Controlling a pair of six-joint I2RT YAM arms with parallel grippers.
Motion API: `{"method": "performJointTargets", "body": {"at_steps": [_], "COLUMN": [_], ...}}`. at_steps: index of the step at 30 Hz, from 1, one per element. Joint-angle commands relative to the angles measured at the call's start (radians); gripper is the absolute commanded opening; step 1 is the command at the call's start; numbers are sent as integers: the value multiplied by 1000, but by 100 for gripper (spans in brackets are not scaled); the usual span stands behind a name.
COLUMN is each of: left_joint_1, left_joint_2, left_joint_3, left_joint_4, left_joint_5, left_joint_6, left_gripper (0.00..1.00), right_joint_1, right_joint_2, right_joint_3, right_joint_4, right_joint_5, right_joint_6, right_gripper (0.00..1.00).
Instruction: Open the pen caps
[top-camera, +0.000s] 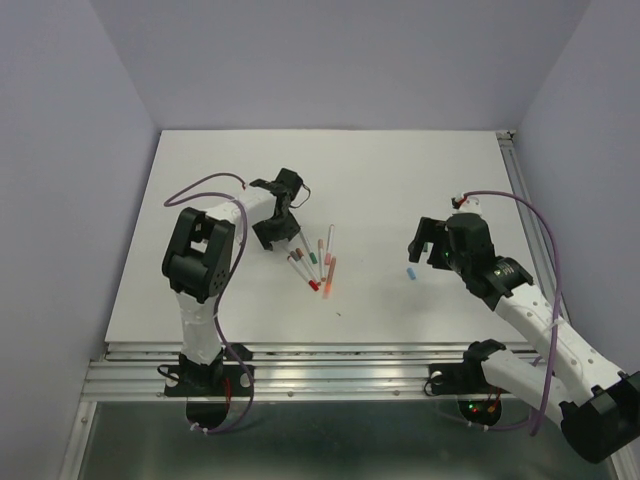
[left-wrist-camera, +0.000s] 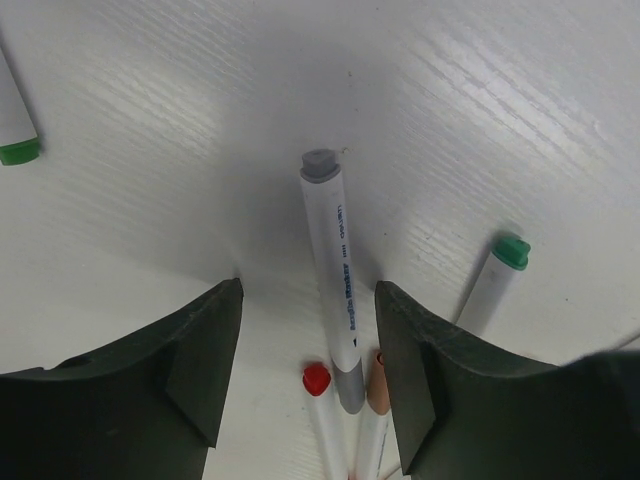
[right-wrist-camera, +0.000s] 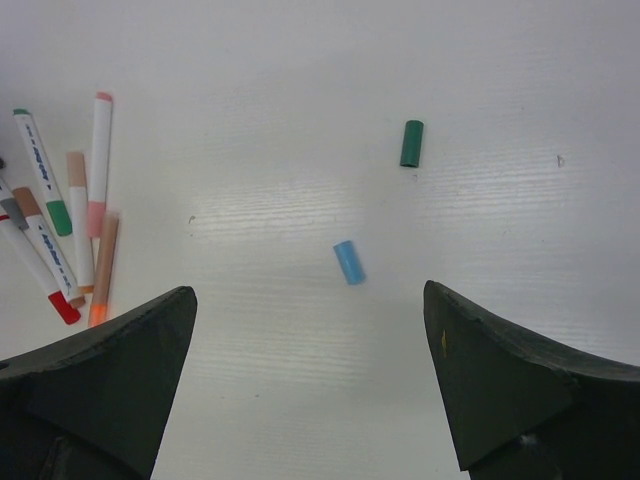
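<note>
Blue cap (right-wrist-camera: 349, 262), green cap (right-wrist-camera: 411, 143) lie loose — pens (right-wrist-camera: 100, 150) well apart.

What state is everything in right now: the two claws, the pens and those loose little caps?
left gripper, open, fingers either side of the grey pen
grey pen, lying flat, cap on
red pen, lying flat, cap on
right gripper, open, holding nothing
blue cap, off, lying loose
green cap, off, lying loose
</note>
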Motion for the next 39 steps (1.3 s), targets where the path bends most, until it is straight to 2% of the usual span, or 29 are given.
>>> {"method": "performJointTargets", "body": {"at_steps": [1,7,8,13,14,17,24,29,35,38,39], "left_joint_1": [0,1,1,3,1,4,4,4,4,4,4], "left_joint_2": [13,41,44,70,70,64,12,-25,-80,-116,-125], "left_joint_3": [-6,-11,-11,17,18,26,38,60,77,72,70], "left_joint_4": [-17,-3,-1,-21,-24,-26,-9,6,8,12,16], "left_joint_5": [-28,-20,-19,-34,-34,-37,-31,-23,-37,-43,-43], "left_joint_6": [-16,-16,-16,-22,-24,-30,-35,-31,-25,-19,-19], "left_gripper": [66,48,41,21,13,1,0,0,0,0,0], "right_joint_1": [-6,-4,-4,-4,-6,-6,-6,-4,-4,-1,5], "right_joint_2": [-17,-22,-23,-28,-31,-33,-26,-40,-36,-28,-14], "right_joint_3": [-17,-18,-20,-23,-24,-32,-32,-47,-49,-53,-53], "right_joint_4": [13,13,15,13,15,29,33,82,104,131,156], "right_joint_5": [32,29,27,16,16,16,3,-140,-214,-342,-463], "right_joint_6": [6,3,0,-5,-5,-8,-19,-80,-108,-147,-160], "right_gripper": [100,100,100,100,100,100,100,100,100,100,100]}}
